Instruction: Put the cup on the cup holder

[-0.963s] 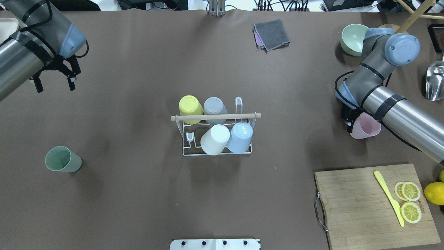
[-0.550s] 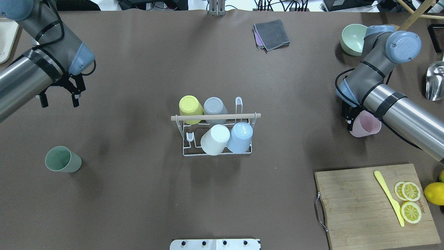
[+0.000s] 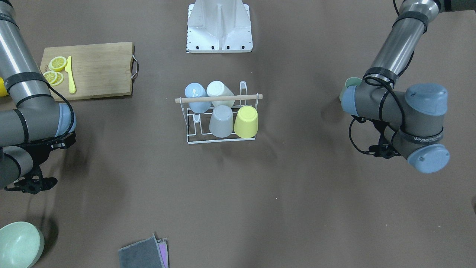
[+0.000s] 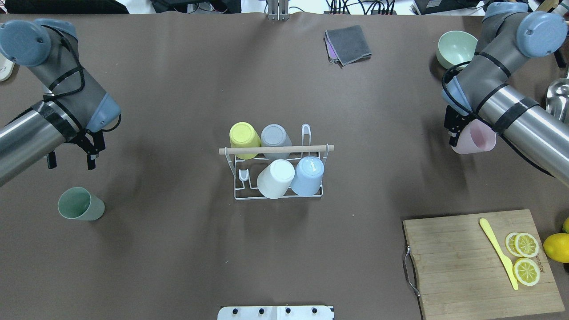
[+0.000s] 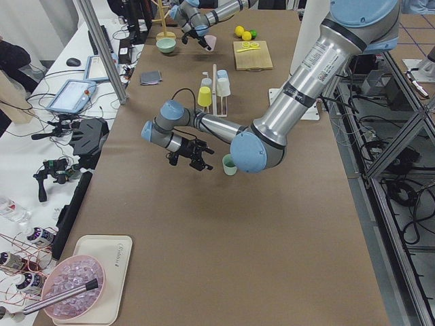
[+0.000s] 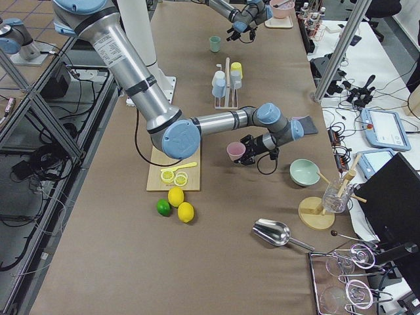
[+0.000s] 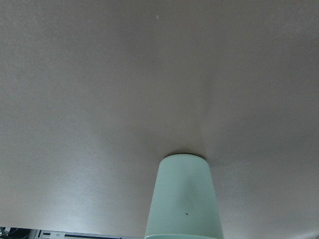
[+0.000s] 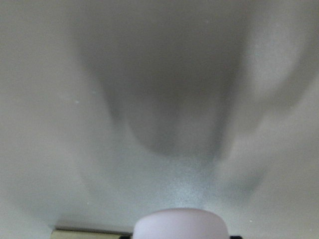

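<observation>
The white wire cup holder (image 4: 236, 186) with a wooden rod (image 4: 275, 150) stands mid-table. It bears yellow (image 4: 243, 136), grey (image 4: 275, 136), white (image 4: 275, 178) and blue (image 4: 309, 176) cups upside down, and two prongs are bare. My left gripper (image 4: 71, 161) is open, just beyond an upright green cup (image 4: 80, 204), which also shows in the left wrist view (image 7: 183, 199). My right gripper (image 4: 454, 133) is shut on a pink cup (image 4: 475, 138), tilted and held above the table; the right wrist view shows its base (image 8: 182, 224).
A wooden cutting board (image 4: 462, 262) with lemon slices (image 4: 526, 258) and a yellow knife (image 4: 498, 253) lies at the near right, a lemon (image 4: 556, 247) beside it. A green bowl (image 4: 455, 48), a grey cloth (image 4: 347, 44) and a metal scoop (image 4: 558, 102) are further back.
My left gripper has moved nearer, toward the green cup. My right arm has carried the pink cup a little farther back.
</observation>
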Tool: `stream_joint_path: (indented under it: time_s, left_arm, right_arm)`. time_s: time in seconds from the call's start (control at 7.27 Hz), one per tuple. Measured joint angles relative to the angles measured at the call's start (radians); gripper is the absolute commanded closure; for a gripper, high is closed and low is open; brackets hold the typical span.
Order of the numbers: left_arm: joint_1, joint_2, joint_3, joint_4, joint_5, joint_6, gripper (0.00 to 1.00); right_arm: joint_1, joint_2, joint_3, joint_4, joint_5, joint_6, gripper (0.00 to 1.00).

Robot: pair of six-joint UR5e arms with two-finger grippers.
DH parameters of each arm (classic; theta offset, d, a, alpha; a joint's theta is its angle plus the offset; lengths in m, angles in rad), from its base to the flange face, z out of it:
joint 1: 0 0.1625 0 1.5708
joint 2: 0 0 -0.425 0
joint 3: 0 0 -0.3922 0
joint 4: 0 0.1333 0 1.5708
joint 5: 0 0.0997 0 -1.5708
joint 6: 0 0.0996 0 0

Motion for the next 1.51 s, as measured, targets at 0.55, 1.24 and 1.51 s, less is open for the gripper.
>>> stream_joint_path:
  time_s: [0.55, 1.24, 1.51]
  left_arm:
    - [0.024, 0.007, -0.006, -0.004, -0.013, -0.008, 0.03]
    - [0.089, 0.093, -0.057, -0.008, -0.032, -0.007, 0.03]
    - [0.115, 0.12, -0.064, -0.008, -0.067, -0.007, 0.34]
  right_arm:
    - [0.054, -0.038, 0.09, 0.194, 0.218, -0.101, 0.61]
    - [0.063, -0.068, 0.082, 0.561, 0.49, -0.107, 0.65]
    - [0.062, -0.066, 0.086, 0.59, 0.672, -0.166, 0.65]
